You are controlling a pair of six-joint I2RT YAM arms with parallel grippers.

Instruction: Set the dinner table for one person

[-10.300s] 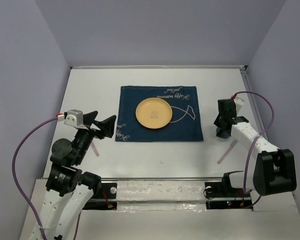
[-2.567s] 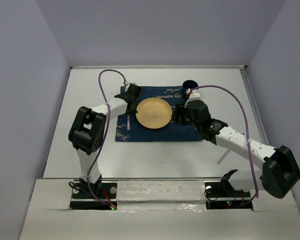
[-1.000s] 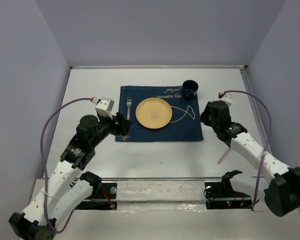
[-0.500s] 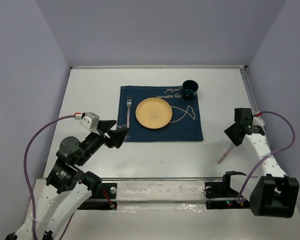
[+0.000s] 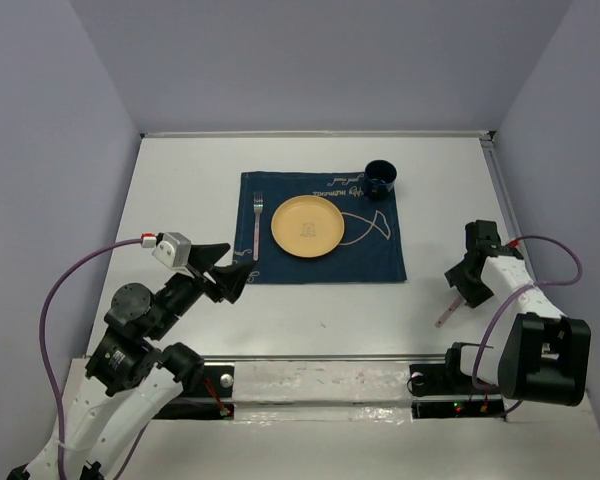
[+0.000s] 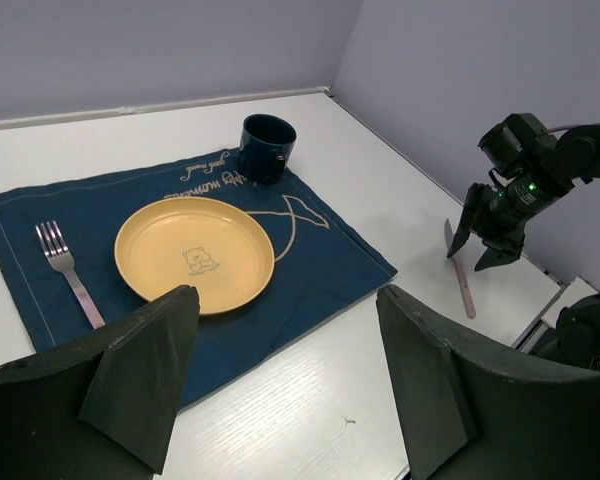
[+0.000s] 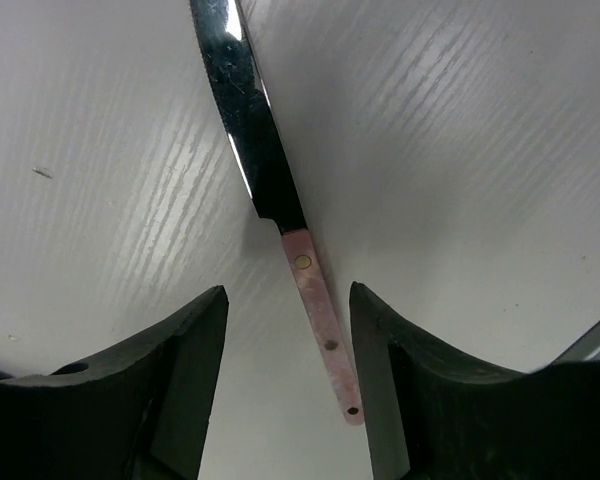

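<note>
The knife [image 7: 280,215] lies flat on the white bench [image 5: 320,310], right of the placemat [image 5: 320,228], its pink handle running lengthwise between the right arm's spread, empty fingers [image 7: 185,380].

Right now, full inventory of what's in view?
white rectangular dinner table: 1, white, under everything
dark blue cloth placemat: 1, table centre
round yellow plate: 1, on the placemat
metal fork with pink handle: 1, on the placemat, left of the plate
dark blue mug: 1, placemat's far right corner
metal knife with pink handle: 1, bare table, right side
left gripper: open, empty, near the placemat's near left corner
right gripper: open, straddling the knife
</note>
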